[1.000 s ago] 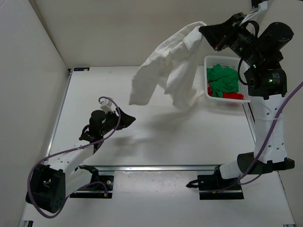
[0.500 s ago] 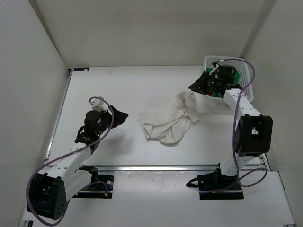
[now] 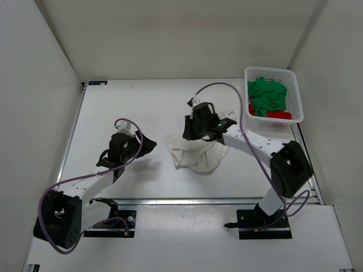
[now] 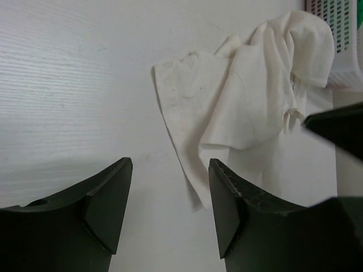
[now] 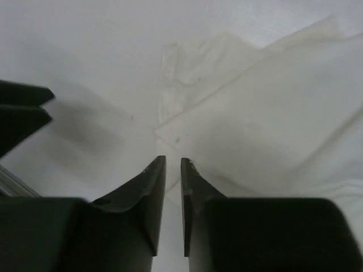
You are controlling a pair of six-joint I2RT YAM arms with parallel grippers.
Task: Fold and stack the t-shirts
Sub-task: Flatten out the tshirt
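Left gripper point(image 4: 170, 170) wide open, empty, near crumpled white t-shirt point(image 4: 244, 107) on table point(image 3: 130, 107); right gripper point(image 5: 170, 163) almost closed above it, gripping nothing.

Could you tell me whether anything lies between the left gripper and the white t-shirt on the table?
Nothing visible does. Only bare table separates the open left gripper from the white t-shirt and its near edge. The right gripper hangs over the shirt's farther part, outside that path.
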